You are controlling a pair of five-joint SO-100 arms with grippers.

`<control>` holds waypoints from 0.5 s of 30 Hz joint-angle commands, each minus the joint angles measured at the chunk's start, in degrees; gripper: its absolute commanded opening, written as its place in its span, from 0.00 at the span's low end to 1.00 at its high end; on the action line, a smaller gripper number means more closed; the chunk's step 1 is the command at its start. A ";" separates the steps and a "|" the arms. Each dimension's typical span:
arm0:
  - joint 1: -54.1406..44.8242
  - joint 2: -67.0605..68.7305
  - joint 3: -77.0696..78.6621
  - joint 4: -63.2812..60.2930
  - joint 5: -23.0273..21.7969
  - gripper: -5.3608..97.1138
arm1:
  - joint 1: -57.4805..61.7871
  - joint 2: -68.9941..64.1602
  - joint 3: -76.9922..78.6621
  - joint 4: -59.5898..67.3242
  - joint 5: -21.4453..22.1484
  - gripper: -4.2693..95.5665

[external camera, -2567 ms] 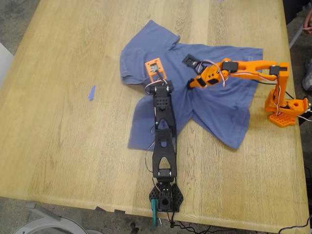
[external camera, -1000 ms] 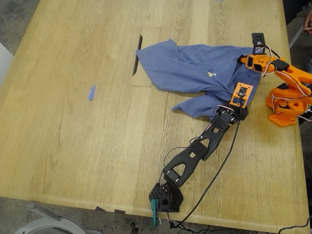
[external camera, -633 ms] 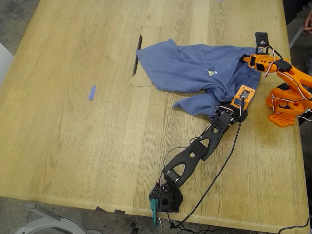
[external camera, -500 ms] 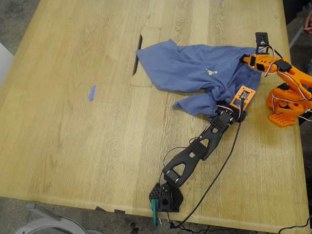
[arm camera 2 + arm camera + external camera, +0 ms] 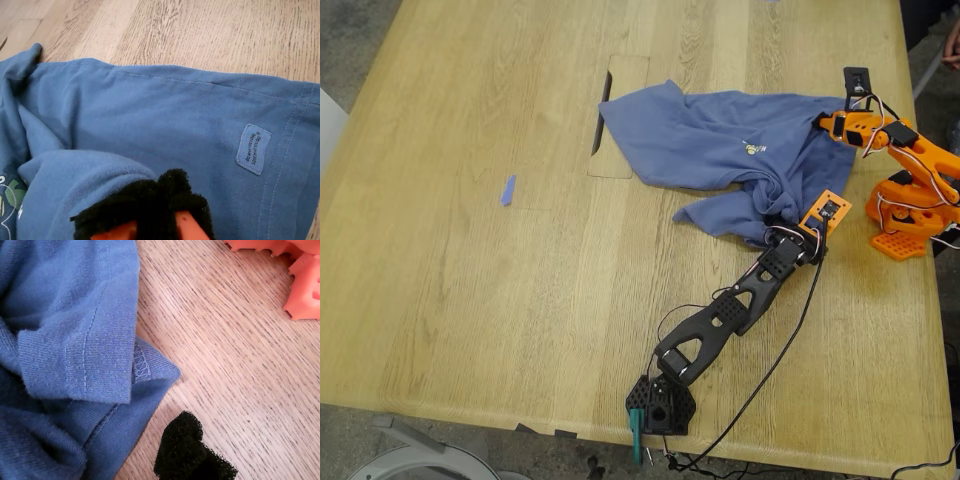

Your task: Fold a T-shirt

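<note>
Shirt position first: the periwinkle-blue cotton T-shirt [image 5: 725,150] lies bunched toward the exterior view's far right of the pale wooden table [image 5: 470,300], print [image 5: 752,150] up, no longer spread flat mid-table as it was 2.6 s ago. Both arms dragged it across; a rectangular cut-out panel [image 5: 618,115] it had covered now shows. My first gripper [image 5: 192,452], on the black arm, has eased back off the near hem over the last second; only one black foam pad shows, off the cloth, so its opening cannot be told. My second gripper [image 5: 157,210], on the orange arm, appears pinched on a fold at the far edge. Judgement: shirt repositioned, folding not begun. Small blue scrap [image 5: 507,190] unmoved.
</note>
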 commanded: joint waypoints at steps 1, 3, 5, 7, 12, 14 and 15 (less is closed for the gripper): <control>-0.26 0.97 -2.02 -1.58 1.14 0.59 | -0.44 2.02 -1.67 0.18 -0.35 0.04; -0.79 0.00 -1.93 -1.76 2.46 0.60 | -0.53 2.20 -1.23 0.18 -0.35 0.04; -1.05 -0.79 -1.85 -1.76 4.13 0.61 | -0.79 2.20 -0.97 -0.09 -0.35 0.04; -1.41 -1.76 -1.85 -2.02 5.63 0.62 | -0.79 2.20 -0.62 -0.44 -0.35 0.04; -3.87 -2.99 -0.79 -2.20 10.63 0.62 | -1.23 2.20 -0.09 -1.05 -0.44 0.04; -4.92 -3.69 -0.79 -2.20 12.39 0.62 | -1.23 2.20 0.26 -1.41 -0.44 0.04; -5.63 -3.87 -0.88 -2.20 13.89 0.62 | -1.23 2.20 0.35 -1.58 -0.44 0.04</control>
